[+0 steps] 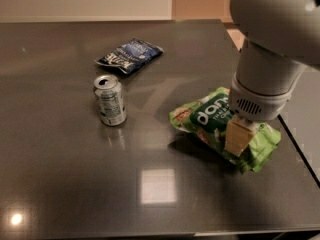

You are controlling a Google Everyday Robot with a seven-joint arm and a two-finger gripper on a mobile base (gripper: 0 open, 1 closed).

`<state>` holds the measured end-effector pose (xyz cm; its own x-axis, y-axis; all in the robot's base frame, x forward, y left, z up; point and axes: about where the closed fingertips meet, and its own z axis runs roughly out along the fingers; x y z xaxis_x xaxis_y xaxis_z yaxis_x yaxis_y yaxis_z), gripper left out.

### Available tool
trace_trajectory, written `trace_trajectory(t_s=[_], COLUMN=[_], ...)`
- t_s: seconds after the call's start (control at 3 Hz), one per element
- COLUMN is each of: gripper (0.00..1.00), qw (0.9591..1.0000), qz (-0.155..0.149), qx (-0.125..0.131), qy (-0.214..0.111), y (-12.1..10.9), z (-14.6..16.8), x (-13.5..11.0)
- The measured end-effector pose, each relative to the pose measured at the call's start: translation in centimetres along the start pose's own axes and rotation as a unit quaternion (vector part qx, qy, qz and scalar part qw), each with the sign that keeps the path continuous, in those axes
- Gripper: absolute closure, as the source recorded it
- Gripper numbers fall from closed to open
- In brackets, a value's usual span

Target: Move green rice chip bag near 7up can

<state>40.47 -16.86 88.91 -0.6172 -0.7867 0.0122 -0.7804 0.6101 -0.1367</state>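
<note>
The green rice chip bag [206, 117] is at the right of the dark table, its dark green patch with white lettering facing up. My gripper [237, 137] comes down from the big grey arm above it and is shut on the bag's right half, holding it slightly off the surface with a shadow beneath. One tan finger [239, 134] shows against the bag. The 7up can [110, 100] stands upright left of the bag, about a bag's width away.
A small dark blue bag [129, 55] lies flat behind the can. The dark table [60, 174] has its right edge just past the green bag and its front edge near the bottom. A bright light reflection [158, 185] sits on the front surface.
</note>
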Motion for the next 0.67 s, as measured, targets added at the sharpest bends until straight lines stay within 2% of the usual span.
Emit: trace_trajectory(t_s=[0.33,0.67], gripper=[1.0,1.0], qw=[0.9993,0.9979], qz=[-0.029,-0.049], qx=[0.018,0.01], qy=[-0.016,-0.039], y=[-0.9,-2.5], z=[-2.0,-3.1], x=[-3.3,-6.7])
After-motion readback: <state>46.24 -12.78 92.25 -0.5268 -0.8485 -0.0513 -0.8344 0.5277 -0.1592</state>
